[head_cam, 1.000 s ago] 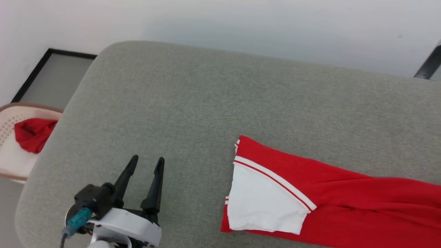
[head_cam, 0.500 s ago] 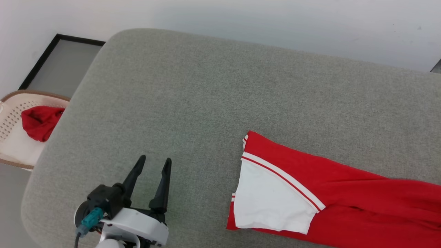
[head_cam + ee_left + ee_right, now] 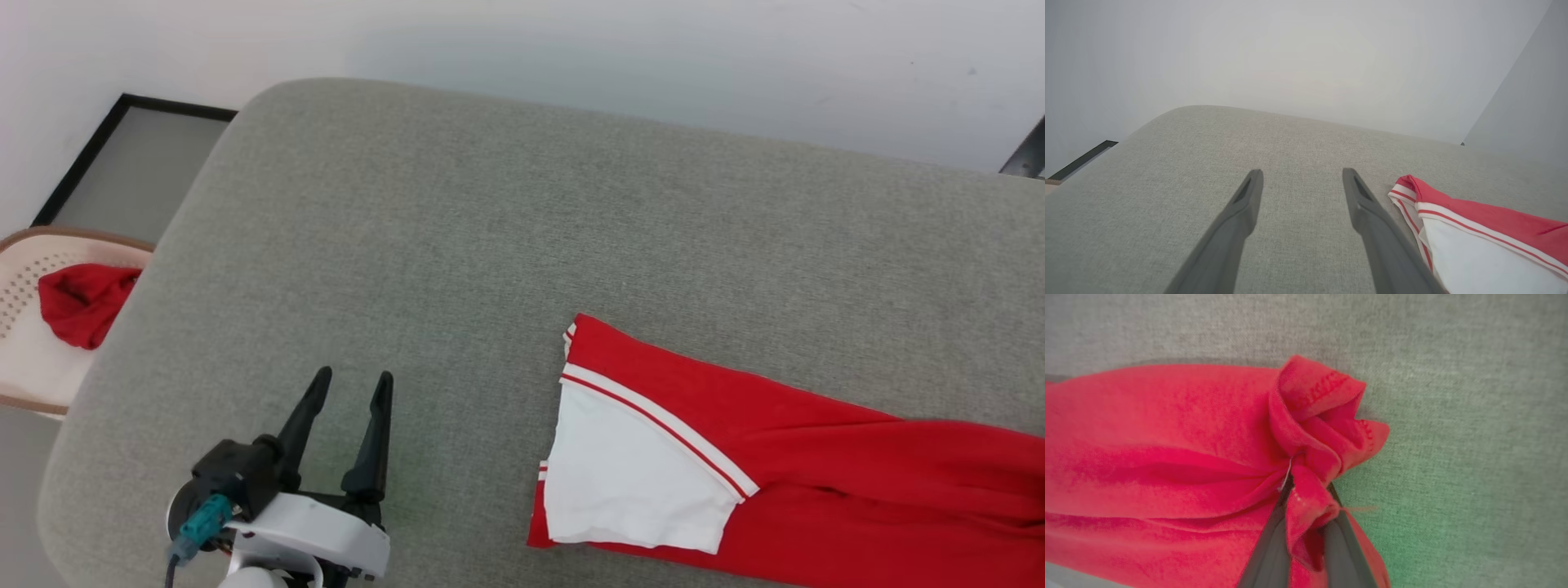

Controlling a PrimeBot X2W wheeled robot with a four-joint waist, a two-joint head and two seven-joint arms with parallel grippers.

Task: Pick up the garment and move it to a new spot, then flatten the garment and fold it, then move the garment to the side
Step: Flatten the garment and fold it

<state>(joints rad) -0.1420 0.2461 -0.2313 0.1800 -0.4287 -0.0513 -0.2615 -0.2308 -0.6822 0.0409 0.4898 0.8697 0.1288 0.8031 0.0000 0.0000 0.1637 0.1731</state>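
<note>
**A:** Head view, left to right: what is there?

**B:** A basket (image 3: 20,282) holding a red cloth (image 3: 77,314) sits off the grey surface (image 3: 490,229). The left jaws stand released above the surface, near its front edge. The red shirt (image 3: 816,457), white sleeve (image 3: 629,482) up, lies on the surface's right side.

**A:** And the right jaws?

**B:** Right wrist view: clenched on a bunched red fold of the shirt.

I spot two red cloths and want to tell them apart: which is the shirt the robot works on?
Start at the big grey padded table. The garment lies on its right part, stretched out. Unlike the plain red cloth in the pale basket off the table's left edge, it has a white sleeve with striped trim.
</note>
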